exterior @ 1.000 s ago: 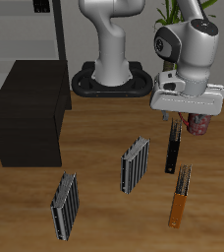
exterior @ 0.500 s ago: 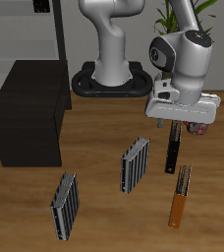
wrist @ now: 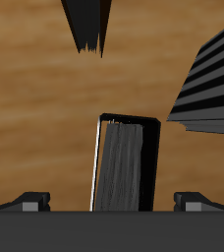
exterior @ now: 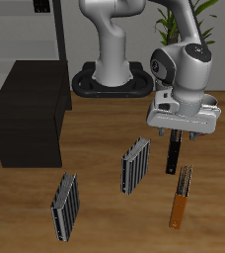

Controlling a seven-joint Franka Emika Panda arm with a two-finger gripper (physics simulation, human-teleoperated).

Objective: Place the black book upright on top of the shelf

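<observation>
The black book [exterior: 173, 155] stands upright on the wooden table, between the striped books and the orange-brown book. My gripper [exterior: 177, 136] is open and hangs just above the book's top edge, a finger on either side. In the wrist view the book [wrist: 124, 162] shows end-on, with grey pages between black covers, and lies between my fingertips [wrist: 31, 201]. The gripper [wrist: 112, 203] holds nothing. The shelf [exterior: 31, 114] is a low black cabinet far across the table, its flat top bare.
A grey striped book [exterior: 135, 165] stands close beside the black book and also shows in the wrist view [wrist: 207, 89]. A second striped book [exterior: 64, 206] stands near the front edge. An orange-brown book [exterior: 182, 196] stands in front of the black book. The robot base [exterior: 110, 79] is at the back.
The gripper has come down and slightly toward the table's front, nearing the top of the black book. The books have not moved.
</observation>
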